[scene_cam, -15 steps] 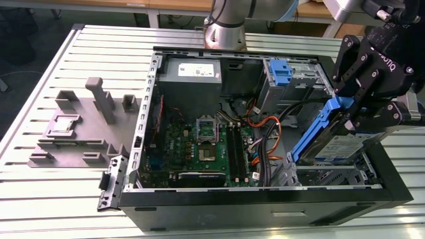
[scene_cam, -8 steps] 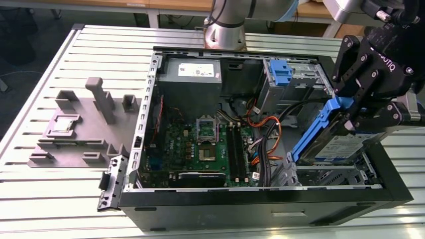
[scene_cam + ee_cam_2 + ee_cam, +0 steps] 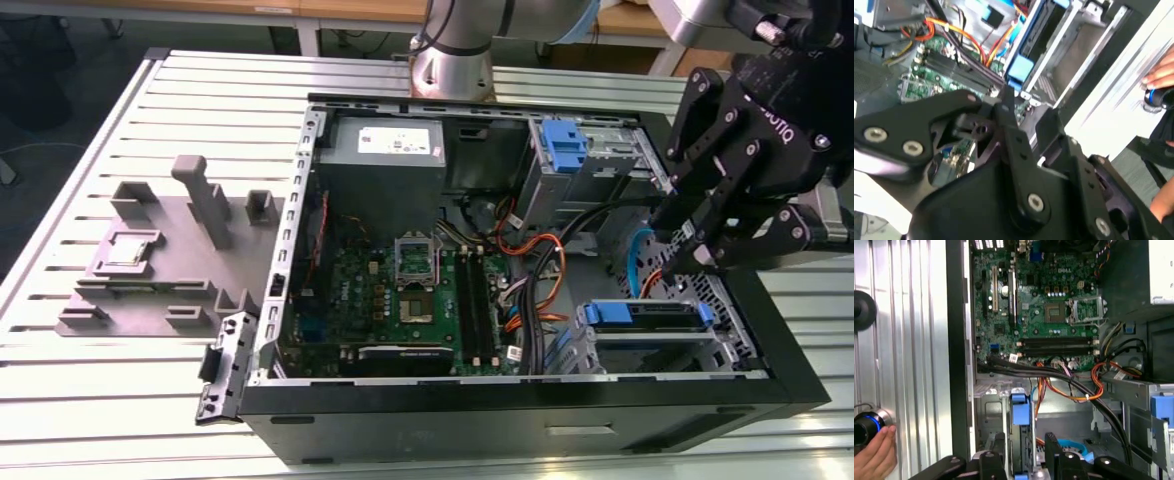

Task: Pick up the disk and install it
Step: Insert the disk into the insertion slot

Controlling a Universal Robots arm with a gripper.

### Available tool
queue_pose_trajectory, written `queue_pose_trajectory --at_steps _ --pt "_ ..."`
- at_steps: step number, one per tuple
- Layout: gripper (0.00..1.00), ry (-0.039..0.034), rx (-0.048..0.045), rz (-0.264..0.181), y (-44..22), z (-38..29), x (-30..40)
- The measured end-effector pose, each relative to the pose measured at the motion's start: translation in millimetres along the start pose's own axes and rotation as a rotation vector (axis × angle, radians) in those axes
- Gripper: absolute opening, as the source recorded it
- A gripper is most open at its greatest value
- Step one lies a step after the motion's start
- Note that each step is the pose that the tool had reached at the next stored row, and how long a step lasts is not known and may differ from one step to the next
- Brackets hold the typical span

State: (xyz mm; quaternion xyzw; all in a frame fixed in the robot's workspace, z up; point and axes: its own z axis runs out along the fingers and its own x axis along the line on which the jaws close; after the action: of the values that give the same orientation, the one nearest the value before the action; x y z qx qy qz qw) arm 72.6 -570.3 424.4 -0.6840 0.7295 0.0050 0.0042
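Note:
The disk [image 3: 643, 314] lies in the metal drive cage [image 3: 654, 352] at the near corner of the open computer case, on the exterior view's right. Its blue carrier end faces the motherboard. In the first wrist view the disk [image 3: 1020, 411] shows as a blue end with a narrow body running back between the fingers. In the second wrist view the same blue end of the disk [image 3: 1019, 70] is visible. My black gripper [image 3: 674, 255] hovers just above the cage. It is open, and my gripper [image 3: 1025, 460] has its fingers still above the disk. They do not touch it yet.
Inside the case [image 3: 534, 400] are a green motherboard [image 3: 414, 290], a power supply [image 3: 387, 150], orange and black cables [image 3: 1074, 390], and a bare blue bracket [image 3: 563, 145] on the far cage. A grey fixture block [image 3: 174, 250] sits on the slatted table. A hand [image 3: 874, 455] rests by a blue-ringed button [image 3: 865, 424].

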Motion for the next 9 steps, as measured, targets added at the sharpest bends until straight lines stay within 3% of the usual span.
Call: queue_pose_trajectory --at_steps 9 --pt "0.44 0.0002 0.0000 0.000 0.0 0.0 0.0"
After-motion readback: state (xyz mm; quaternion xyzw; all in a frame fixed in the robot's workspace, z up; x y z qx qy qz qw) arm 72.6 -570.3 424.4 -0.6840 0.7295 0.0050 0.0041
